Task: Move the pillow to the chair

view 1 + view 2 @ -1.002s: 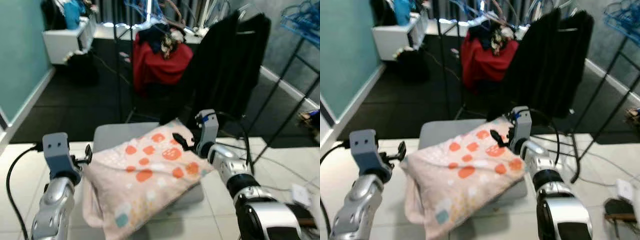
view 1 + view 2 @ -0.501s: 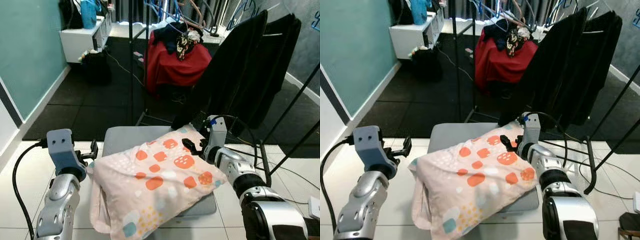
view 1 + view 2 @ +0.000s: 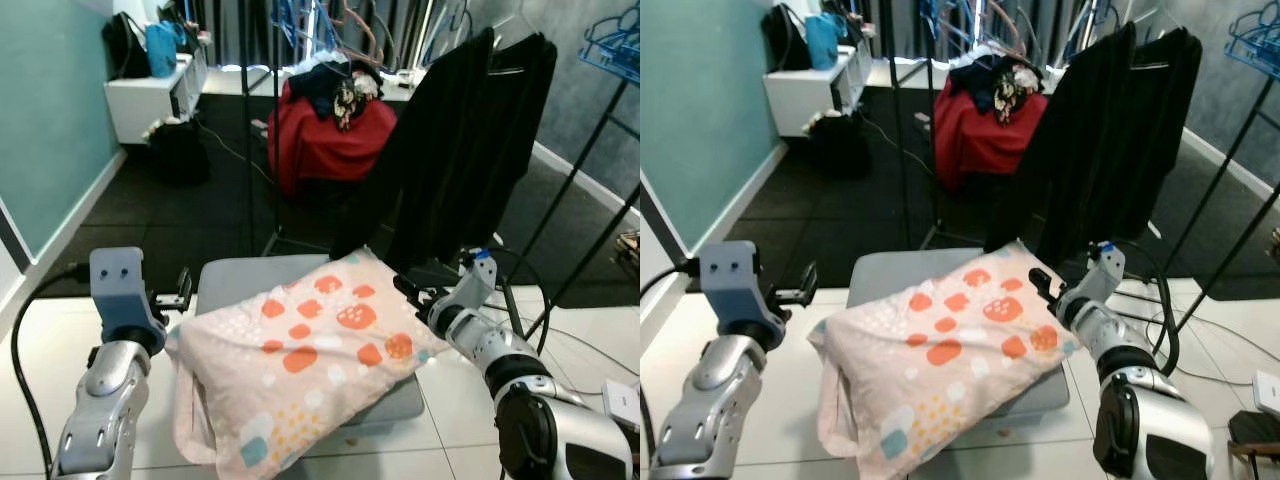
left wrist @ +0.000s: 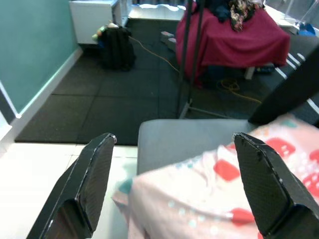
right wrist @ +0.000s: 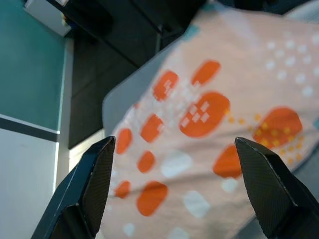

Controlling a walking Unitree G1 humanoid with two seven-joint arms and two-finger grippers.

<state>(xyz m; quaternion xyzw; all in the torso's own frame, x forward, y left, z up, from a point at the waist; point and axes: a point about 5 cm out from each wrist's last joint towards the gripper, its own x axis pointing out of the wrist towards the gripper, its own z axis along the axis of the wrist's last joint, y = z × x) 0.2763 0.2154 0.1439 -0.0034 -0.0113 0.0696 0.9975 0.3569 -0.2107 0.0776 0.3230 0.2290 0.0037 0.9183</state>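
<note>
your left gripper [image 4: 174,184] and right gripper [image 5: 174,184] both gape wide, holding nothing, flanking the pillow [image 3: 300,365]. it lies on the grey chair [image 3: 235,275], overhanging its front edge. white floor tiles [image 3: 40,340] surround it; a black garment [image 3: 460,150] hangs behind.

Pillow [image 3: 310,370]: lay on chair seat [image 3: 240,275], overhanging its front edge.
Left gripper [image 3: 180,295]: just left of pillow.
Right gripper [image 3: 415,293]: at pillow's right edge.
Hanging garments [image 3: 460,150]: behind chair, right.
Draped table [image 3: 325,135]: farther behind.
</note>
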